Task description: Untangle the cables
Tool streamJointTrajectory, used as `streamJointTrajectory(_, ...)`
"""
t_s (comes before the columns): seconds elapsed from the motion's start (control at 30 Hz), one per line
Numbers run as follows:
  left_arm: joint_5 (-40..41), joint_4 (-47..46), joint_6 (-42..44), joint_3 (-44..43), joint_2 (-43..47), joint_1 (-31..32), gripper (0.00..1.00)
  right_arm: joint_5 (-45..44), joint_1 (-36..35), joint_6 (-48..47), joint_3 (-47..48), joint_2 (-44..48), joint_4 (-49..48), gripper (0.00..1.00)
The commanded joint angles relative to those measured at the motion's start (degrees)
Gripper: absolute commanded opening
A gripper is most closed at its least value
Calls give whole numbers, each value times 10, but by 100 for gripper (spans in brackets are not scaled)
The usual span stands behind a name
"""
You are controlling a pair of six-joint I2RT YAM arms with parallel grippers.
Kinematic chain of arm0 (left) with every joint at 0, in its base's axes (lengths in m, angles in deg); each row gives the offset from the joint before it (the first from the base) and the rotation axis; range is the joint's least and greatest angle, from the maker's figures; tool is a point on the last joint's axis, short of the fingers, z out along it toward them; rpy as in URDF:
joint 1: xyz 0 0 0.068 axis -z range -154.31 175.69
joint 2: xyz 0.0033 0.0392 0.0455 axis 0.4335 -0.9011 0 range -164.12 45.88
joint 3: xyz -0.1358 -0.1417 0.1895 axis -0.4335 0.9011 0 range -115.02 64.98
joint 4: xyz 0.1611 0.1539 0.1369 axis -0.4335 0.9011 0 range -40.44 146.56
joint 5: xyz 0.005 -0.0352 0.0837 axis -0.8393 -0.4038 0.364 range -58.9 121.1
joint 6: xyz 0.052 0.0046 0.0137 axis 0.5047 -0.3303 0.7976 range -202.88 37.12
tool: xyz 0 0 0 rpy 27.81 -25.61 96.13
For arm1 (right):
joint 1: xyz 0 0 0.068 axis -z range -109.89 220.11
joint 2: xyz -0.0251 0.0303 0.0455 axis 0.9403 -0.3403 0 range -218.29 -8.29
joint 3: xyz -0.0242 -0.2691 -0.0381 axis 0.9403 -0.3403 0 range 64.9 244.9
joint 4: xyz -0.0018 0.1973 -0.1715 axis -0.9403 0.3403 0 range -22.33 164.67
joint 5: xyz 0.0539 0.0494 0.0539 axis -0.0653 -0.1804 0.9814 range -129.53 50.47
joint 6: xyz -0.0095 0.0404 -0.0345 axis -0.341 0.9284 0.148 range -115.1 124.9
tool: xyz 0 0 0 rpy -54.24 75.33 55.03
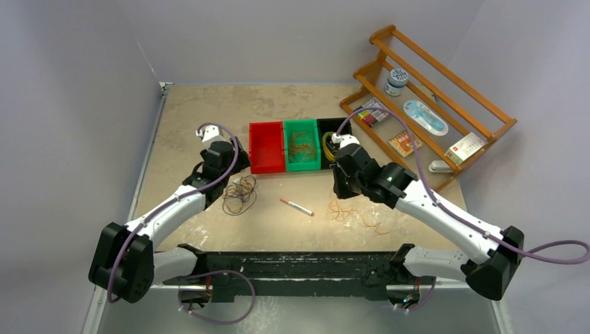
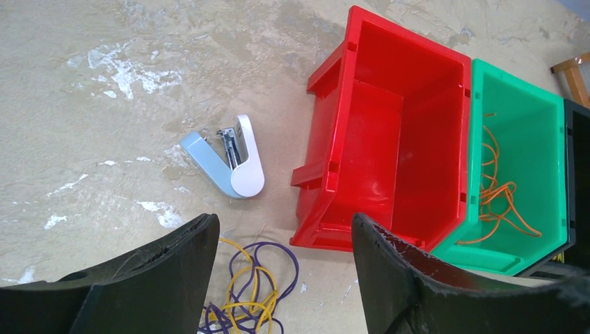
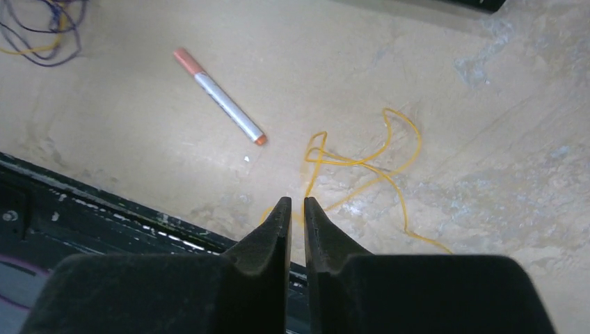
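A tangle of purple and yellow cables (image 1: 239, 195) lies on the table left of centre. My left gripper (image 1: 229, 172) hangs just above its far edge. In the left wrist view that gripper (image 2: 285, 229) is open wide, with the cables (image 2: 250, 292) low between the fingers and untouched. A single orange-yellow cable (image 1: 355, 212) sprawls on the table right of centre. My right gripper (image 1: 341, 186) hovers over it. Seen from the right wrist, its jaws (image 3: 297, 202) stand a narrow slit apart with nothing between them, and the cable (image 3: 362, 163) lies on the table just beyond the tips.
Red bin (image 1: 267, 164), green bin (image 1: 301, 165) holding orange cables (image 2: 497, 195), and black bin (image 1: 327, 126) stand in a row at mid-table. A marker (image 1: 297, 206) lies between the two cable heaps. A blue-white stapler (image 2: 229, 156) sits left of the red bin. A wooden rack (image 1: 431, 104) stands at back right.
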Motion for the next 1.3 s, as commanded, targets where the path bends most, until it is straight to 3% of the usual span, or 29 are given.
streamJointTrajectory(0.0, -12, -32, 6, -9, -6, 0, 69, -5, 8, 28, -23, -36, 10, 16)
streamJointTrajectory(0.4, -15, -33, 7, -1, 4, 0, 69, 3, 27, 6, -52, -102, -79, 50)
streamJointTrajectory(0.8, -24, -33, 7, 11, 10, 0, 68, 195, 27, -47, -124, -94, -181, 80)
streamJointTrajectory(0.93, -26, -34, 7, 13, 12, 1, 68, 202, 16, -36, -133, -95, -195, 84)
streamJointTrajectory(1.27, -33, -36, 5, 15, 14, 1, 68, 109, -40, 4, -117, -176, -165, 91)
